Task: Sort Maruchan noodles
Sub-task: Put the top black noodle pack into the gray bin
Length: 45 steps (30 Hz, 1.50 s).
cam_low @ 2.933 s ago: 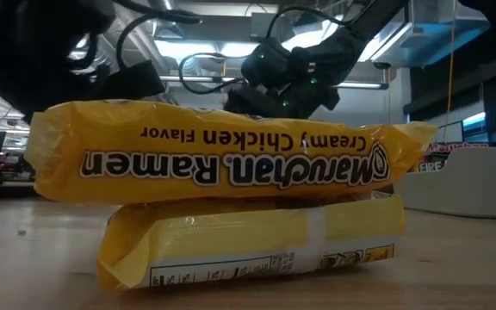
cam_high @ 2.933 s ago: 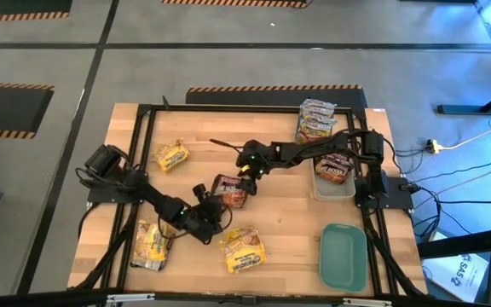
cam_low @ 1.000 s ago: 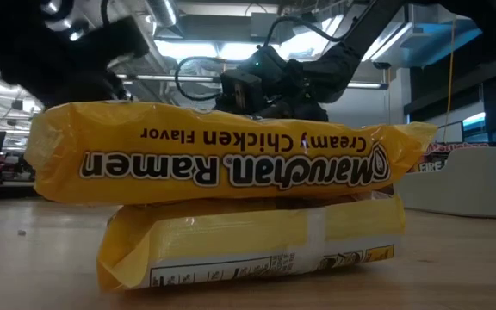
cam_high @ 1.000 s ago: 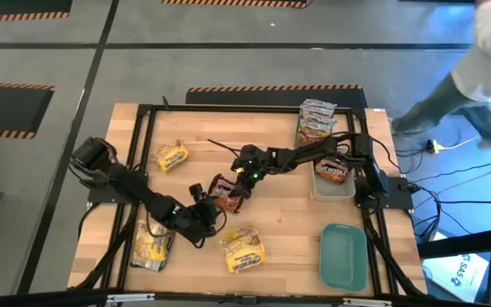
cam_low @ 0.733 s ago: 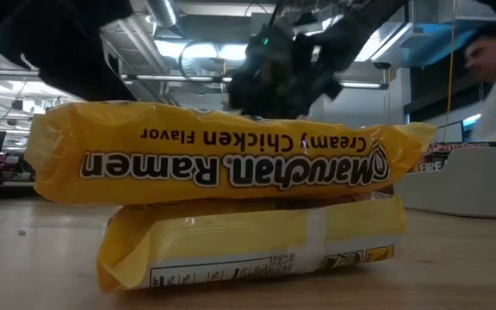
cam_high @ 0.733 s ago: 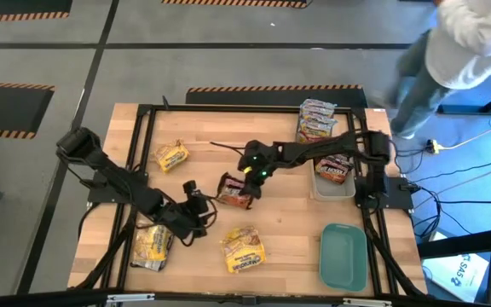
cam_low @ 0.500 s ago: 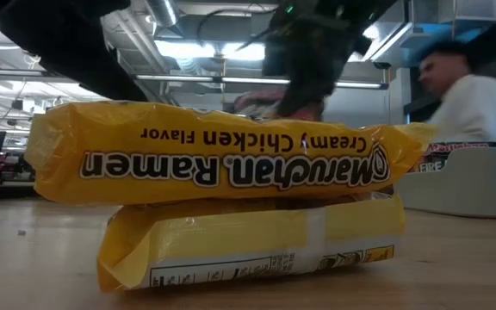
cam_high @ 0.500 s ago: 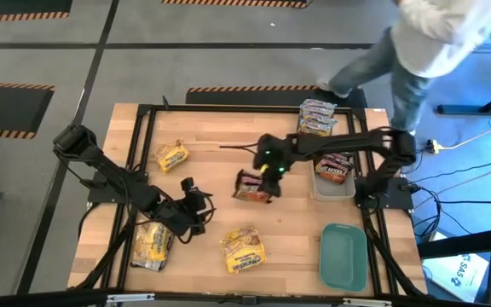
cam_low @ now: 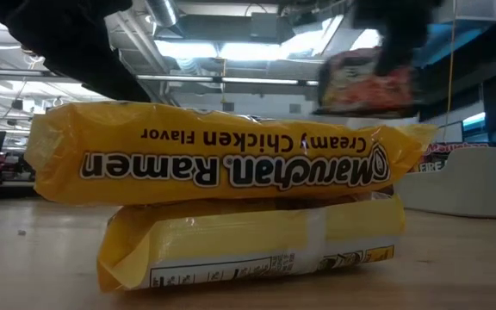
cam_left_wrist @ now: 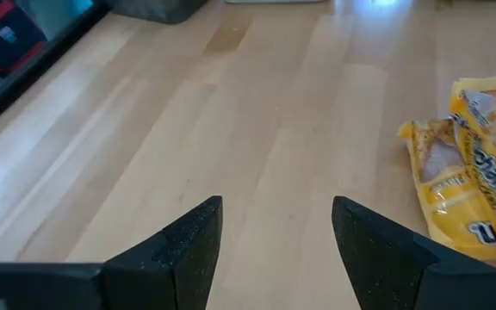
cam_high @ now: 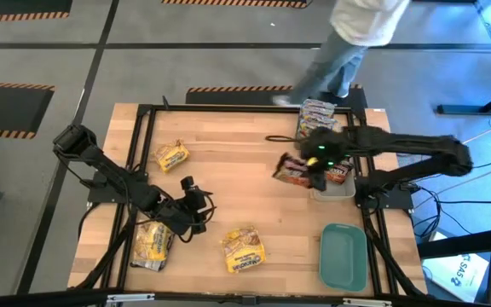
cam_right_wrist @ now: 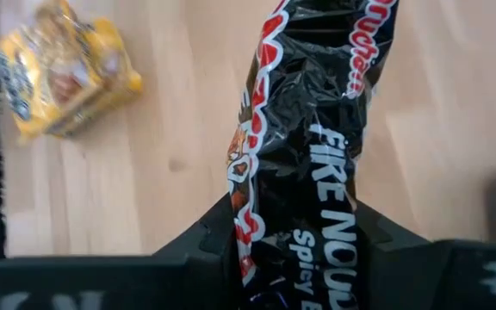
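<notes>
High view shows the right gripper (cam_high: 309, 173) pinching a dark packet (cam_high: 293, 170) and holding it in the air just beside the clear tray (cam_high: 335, 191), which already holds another dark packet (cam_high: 341, 171). Right wrist view shows the 2 fingers (cam_right_wrist: 205, 243) pressed against the sides of that black and red packet (cam_right_wrist: 313, 146), above the wooden tabletop (cam_right_wrist: 170, 155), with a yellow packet (cam_right_wrist: 58, 73) lying farther off. The left gripper (cam_high: 196, 207) hangs low over the tabletop (cam_high: 228, 162) near its front left part, its fingers (cam_left_wrist: 192, 241) spread and holding nothing, with yellow packets (cam_high: 152, 245) just beside it. 1 yellow packet (cam_high: 171, 156) lies toward the back left, 2 stacked ones (cam_high: 243, 249) at the front middle, and silvery-pink packets (cam_high: 316, 118) are piled at the back right. A teal bin stands at the front right. A person (cam_high: 348, 43) walks past behind the tabletop.
</notes>
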### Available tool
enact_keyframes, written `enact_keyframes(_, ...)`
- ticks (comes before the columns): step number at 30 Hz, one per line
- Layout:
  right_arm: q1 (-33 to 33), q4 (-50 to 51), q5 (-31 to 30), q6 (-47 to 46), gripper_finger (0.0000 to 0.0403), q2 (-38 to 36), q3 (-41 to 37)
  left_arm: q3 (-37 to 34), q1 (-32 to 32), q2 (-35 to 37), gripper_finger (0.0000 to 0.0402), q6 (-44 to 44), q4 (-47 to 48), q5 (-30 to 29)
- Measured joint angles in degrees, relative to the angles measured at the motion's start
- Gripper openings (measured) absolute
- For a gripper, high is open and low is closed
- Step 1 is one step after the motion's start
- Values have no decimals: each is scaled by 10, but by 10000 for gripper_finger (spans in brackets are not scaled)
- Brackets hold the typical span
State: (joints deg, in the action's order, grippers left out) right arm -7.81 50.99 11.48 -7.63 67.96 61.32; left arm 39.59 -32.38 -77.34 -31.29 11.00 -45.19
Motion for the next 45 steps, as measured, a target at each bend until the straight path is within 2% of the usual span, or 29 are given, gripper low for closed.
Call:
enact_keyframes(9, 0, 120, -40, -41, 108, -200, -98, 0, 2, 0, 215, 11, -1, -21)
enact_keyframes(15, 0, 203, -59, -63, 108, -243, -126, 0, 18, 0, 215, 14, -1, -21)
enact_keyframes(19, 0, 230, -81, -60, 108, -243, -147, 0, 27, 0, 215, 14, -5, -21)
enact_keyframes(22, 0, 214, -103, -42, 108, -242, -172, 0, 29, 0, 215, 14, -7, -21)
enact_keyframes(27, -1, 175, -107, -24, 108, -226, -224, 0, 32, 0, 215, 15, -8, -15)
enact_keyframes(33, -1, 157, -115, -25, 108, -192, -222, 0, 32, 0, 215, 17, -8, -13)
enact_keyframes(37, -1, 145, -139, -27, 108, -163, -222, 0, 32, 0, 215, 19, -9, -13)
enact_keyframes(45, -1, 138, -141, -30, 108, -59, -218, 0, 32, 0, 215, 19, -9, -12)
